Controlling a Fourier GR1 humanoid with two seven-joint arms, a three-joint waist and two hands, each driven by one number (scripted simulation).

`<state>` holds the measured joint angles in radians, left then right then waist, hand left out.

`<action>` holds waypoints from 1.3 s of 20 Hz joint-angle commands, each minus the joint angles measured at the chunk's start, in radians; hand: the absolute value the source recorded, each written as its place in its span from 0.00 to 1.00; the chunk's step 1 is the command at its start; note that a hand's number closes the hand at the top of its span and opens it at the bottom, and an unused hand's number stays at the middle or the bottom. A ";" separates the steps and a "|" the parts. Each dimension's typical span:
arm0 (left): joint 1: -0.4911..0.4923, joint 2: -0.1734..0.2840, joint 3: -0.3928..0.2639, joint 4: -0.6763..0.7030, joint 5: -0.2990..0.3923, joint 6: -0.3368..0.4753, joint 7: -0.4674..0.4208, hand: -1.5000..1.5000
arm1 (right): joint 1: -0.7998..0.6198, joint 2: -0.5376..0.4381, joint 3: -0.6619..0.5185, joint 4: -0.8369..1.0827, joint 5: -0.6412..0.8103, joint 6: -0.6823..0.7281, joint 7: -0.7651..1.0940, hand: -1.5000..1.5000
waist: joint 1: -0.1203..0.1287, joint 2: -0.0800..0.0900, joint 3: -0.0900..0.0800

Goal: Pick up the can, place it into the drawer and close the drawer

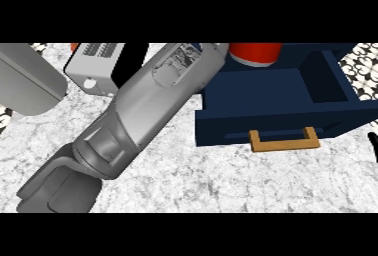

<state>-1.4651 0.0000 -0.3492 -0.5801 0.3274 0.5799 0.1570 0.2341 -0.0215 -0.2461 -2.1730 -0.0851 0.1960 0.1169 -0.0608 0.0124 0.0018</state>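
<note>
- While the grey forearm [140, 115] sweeps diagonally from the lower left toward the top of the view, its smooth, panelled metal shell fills the middle, and I cannot tell how its fingers stand.
- The can [255, 54] shows only as a glossy red cylinder with a pale lower rim, at the back of the open drawer [266, 100] by its rear wall; whether anything holds it is hidden.
- That drawer is a dark navy box, matt and square-cornered, pulled out over the worktop [221, 180].
- Its front carries a wooden handle [285, 141], tan, a flat U-shaped bar.
- The worktop is white-grey speckled stone, mottled like marble.
- At upper left sits a light grey boxy appliance [92, 67] with ribbed slots on top and a small round knob.
- A large rounded grey shape [26, 80] lies at the left edge.
- No readable writing anywhere.
</note>
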 commanded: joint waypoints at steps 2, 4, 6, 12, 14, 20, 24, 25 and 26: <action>-0.036 0.000 -0.055 0.073 0.085 0.018 -0.016 1.00 | -0.015 0.016 0.026 0.017 0.034 -0.019 -0.004 0.00 | -0.015 0.003 0.000; -0.015 0.000 -0.031 0.124 0.086 -0.037 -0.075 1.00 | -0.005 -0.005 0.005 -0.011 0.009 -0.004 0.008 0.00 | -0.010 0.004 0.000; -0.037 0.000 -0.097 0.125 0.103 0.012 -0.066 1.00 | -0.060 -0.021 0.004 0.047 -0.002 0.006 -0.004 0.00 | -0.023 0.008 0.001; 0.000 0.000 -0.166 0.144 0.140 0.073 -0.141 1.00 | -0.104 -0.042 -0.020 0.056 -0.009 -0.012 0.033 0.00 | -0.038 0.011 0.001; 0.004 0.000 -0.192 0.156 0.152 0.065 -0.139 1.00 | -0.120 -0.040 -0.015 0.041 -0.004 -0.022 0.042 0.00 | -0.047 0.013 0.001; -0.017 0.000 -0.206 0.226 0.164 0.046 -0.179 1.00 | -0.103 -0.019 0.017 0.043 0.024 -0.020 0.013 0.00 | -0.054 0.017 0.001; 0.015 0.000 -0.257 0.226 0.174 0.123 -0.176 0.00 | -0.132 -0.054 -0.004 0.054 -0.002 -0.005 0.044 0.00 | -0.073 0.021 0.001; 0.032 0.000 -0.261 0.223 0.183 0.112 -0.190 0.00 | -0.140 -0.051 -0.003 0.104 0.003 0.007 -0.007 0.00 | -0.077 0.026 0.002; 0.006 0.000 -0.247 0.249 0.184 0.105 -0.174 0.00 | -0.070 -0.042 -0.005 0.063 -0.006 0.028 -0.030 0.00 | -0.066 0.017 0.002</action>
<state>-1.4565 0.0000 -0.5915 -0.3630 0.4974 0.6765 -0.0138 0.1214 -0.0626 -0.2510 -2.0967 -0.0864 0.1995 0.1144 -0.1237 0.0309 0.0033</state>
